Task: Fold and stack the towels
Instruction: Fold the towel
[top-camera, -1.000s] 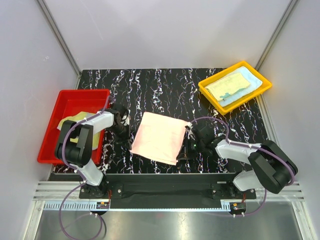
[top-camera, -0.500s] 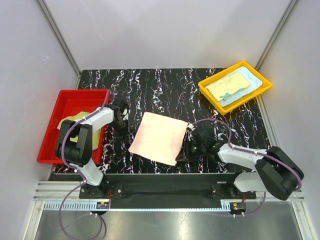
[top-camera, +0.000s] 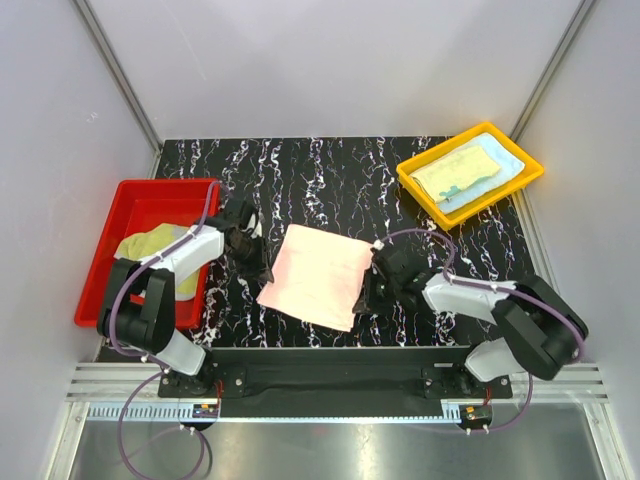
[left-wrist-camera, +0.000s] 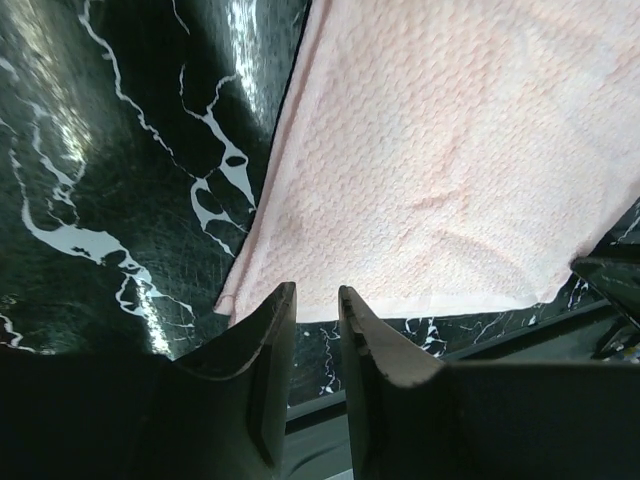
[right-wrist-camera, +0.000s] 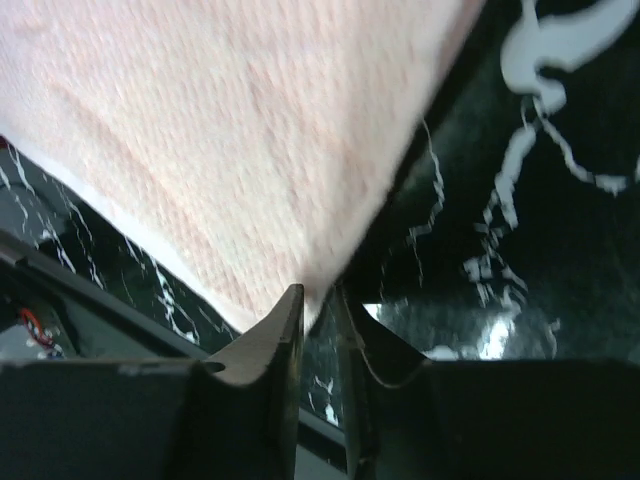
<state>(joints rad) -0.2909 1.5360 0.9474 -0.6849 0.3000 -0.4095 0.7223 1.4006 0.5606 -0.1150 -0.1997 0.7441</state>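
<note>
A pink towel (top-camera: 318, 275) lies spread flat on the black table (top-camera: 330, 180) between the 2 grippers. The left gripper (top-camera: 260, 272) sits low at the towel's left side; in its wrist view the 2 fingers stand a little apart with nothing between them, released, and the towel's near edge runs just ahead of the tips, its corner slightly to the left of them. The right gripper (top-camera: 365, 296) sits at the towel's opposite side, near the front right corner; its fingers are a narrow slit apart, and the corner tapers down right to the tips, with no clamp on it showing. Behind the left gripper, on its outer side, a red tray (top-camera: 150, 185) holds a crumpled yellow-green towel (top-camera: 150, 245). Well beyond the right gripper, toward the far right corner, a yellow tray (top-camera: 420, 195) holds a folded yellow towel (top-camera: 455, 170) on a light blue towel (top-camera: 505, 165).
</note>
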